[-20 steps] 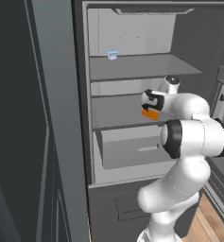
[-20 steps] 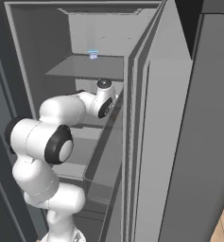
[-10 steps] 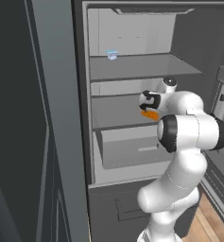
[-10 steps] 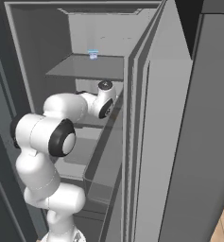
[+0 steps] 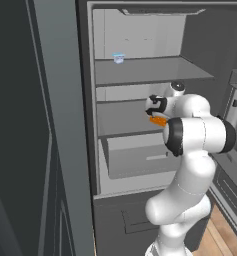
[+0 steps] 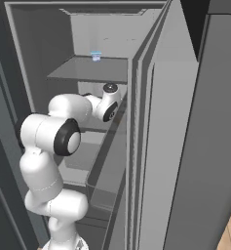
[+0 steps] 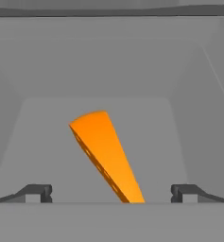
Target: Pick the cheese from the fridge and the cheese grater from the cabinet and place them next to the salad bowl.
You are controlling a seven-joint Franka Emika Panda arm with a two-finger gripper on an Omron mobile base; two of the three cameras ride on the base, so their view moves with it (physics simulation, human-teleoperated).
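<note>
While spread fully wide and gripping nothing, gripper [image 7: 111, 193] now sits lined up on the cheese [image 7: 104, 153], dark tips flanking the wedge's narrow near end without touching it. Compared with a second ago, pushed further into the fridge [image 5: 140, 75], hand closer over the middle shelf [image 5: 122, 117] where the orange wedge lies flat, just beside the wrist in the left base view. Judged as the end of the approach: closing on the wedge comes next. Small pale blue container [image 5: 119, 58] on the shelf above, well apart.
</note>
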